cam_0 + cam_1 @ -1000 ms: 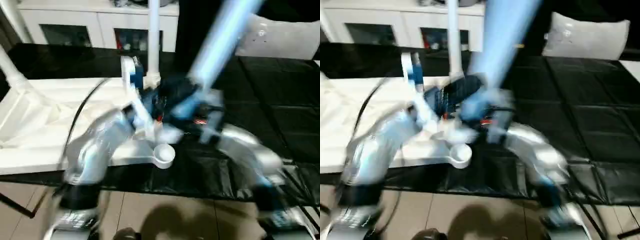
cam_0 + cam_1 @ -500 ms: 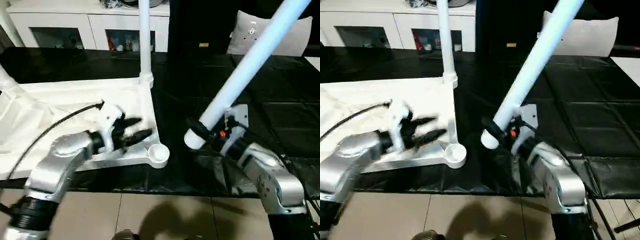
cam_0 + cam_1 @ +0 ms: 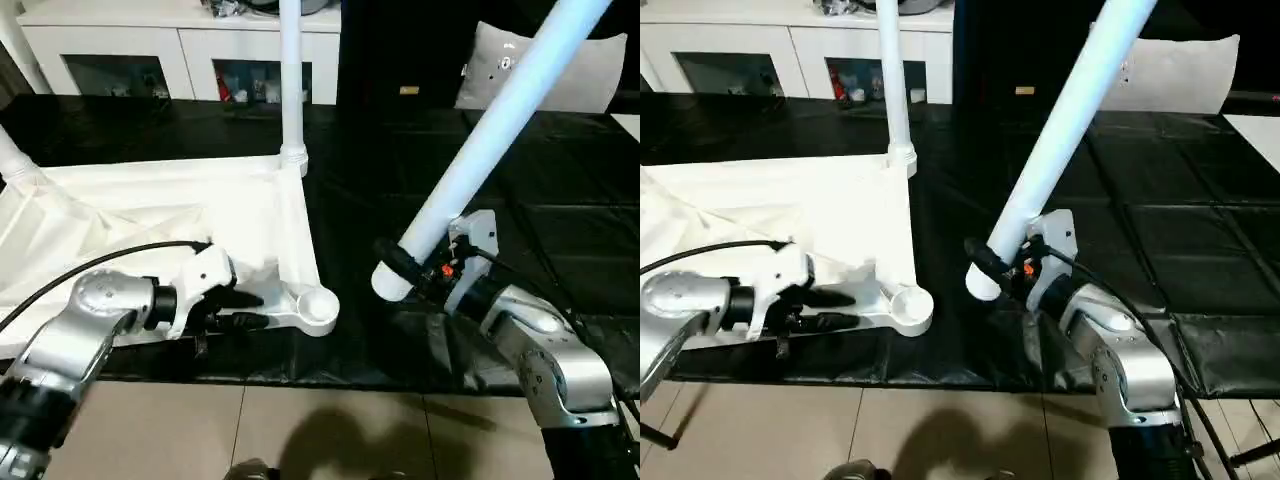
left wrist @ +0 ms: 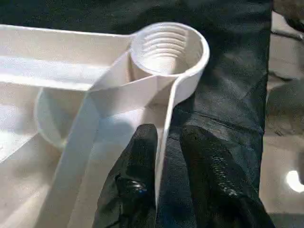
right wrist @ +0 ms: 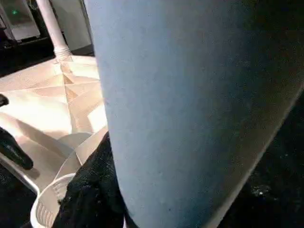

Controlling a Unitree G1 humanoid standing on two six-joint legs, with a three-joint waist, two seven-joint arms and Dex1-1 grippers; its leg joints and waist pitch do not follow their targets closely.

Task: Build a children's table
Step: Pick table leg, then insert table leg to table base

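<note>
The white tabletop lies ribbed side up on the black-covered table. One white leg stands upright in its far right corner socket, and another leg rises at the far left. The near right corner socket is empty, with threads showing inside it. My left gripper is open only narrowly, and its fingers straddle the tabletop's front rim just beside that socket. My right gripper is shut on the lower end of a third leg, which tilts up to the right, its end hanging right of the empty socket.
A white glass-door cabinet stands behind the table, and a white cushion lies at the back right. Black quilted cover spreads to the right of the tabletop. The table's front edge and tiled floor lie just below my arms.
My left gripper has come down from above the tabletop to its front rim, and its jaws have narrowed around it. My right arm swung the tilted leg to the right, then held still.
</note>
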